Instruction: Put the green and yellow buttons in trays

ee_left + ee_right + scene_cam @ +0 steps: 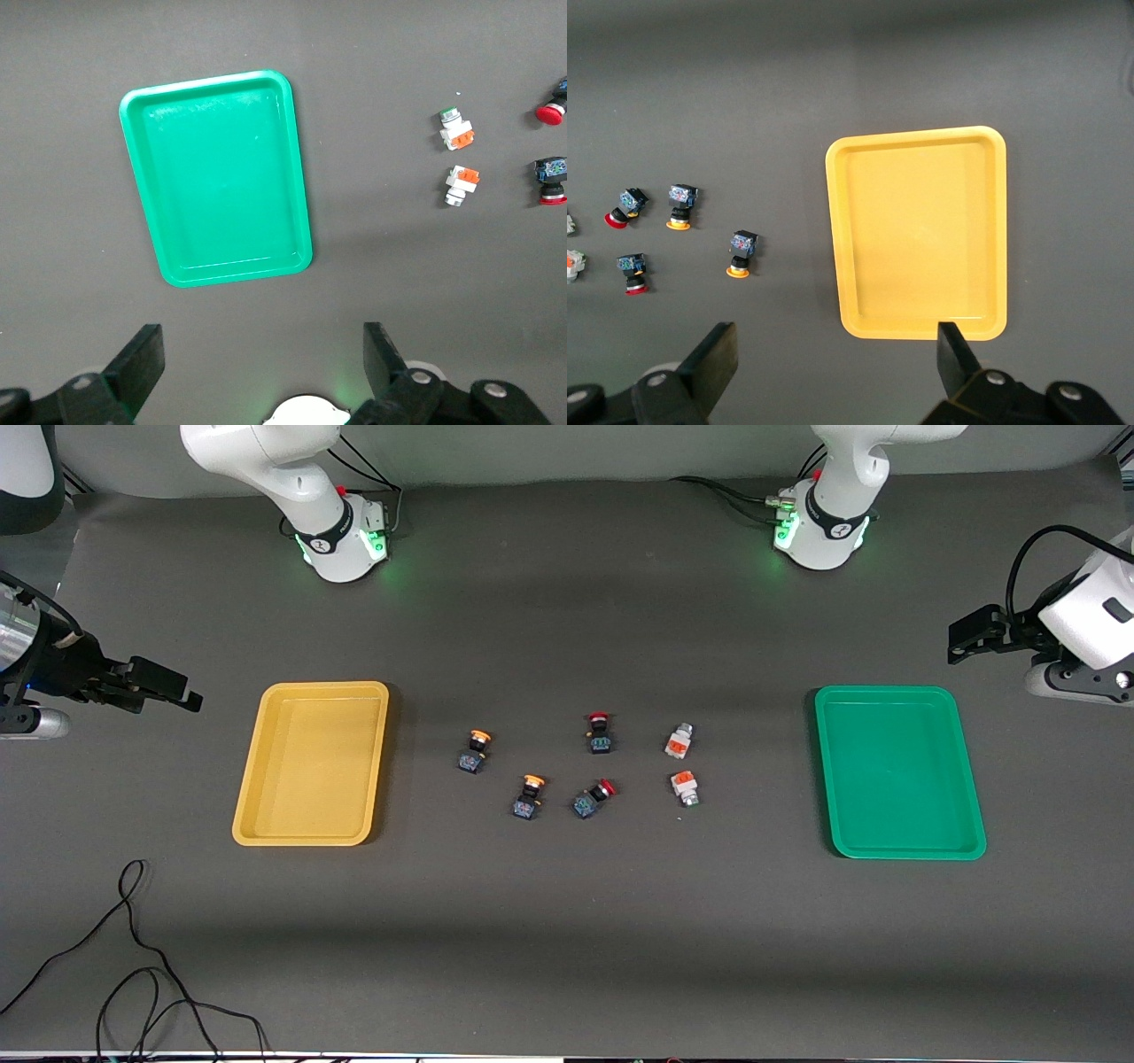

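Both arms run off the top edge in the front view, so you only get the bases and the wrists poking in from the sides. In the right wrist view a white-grey button [571, 263] is chopped by the edge, and in the left wrist view a red-capped switch [555, 100] is too.

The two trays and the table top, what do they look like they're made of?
Yellow tray: likely moulded plastic, smooth and slightly glossy, judging by its rounded corners, raised rim and uniform colour.
Green tray: the same kind of plastic by its look; faint shiny streaks show on its floor in the left wrist view.
Table: a dark grey matte covering, perhaps a mat or fabric; it gives no reflections.
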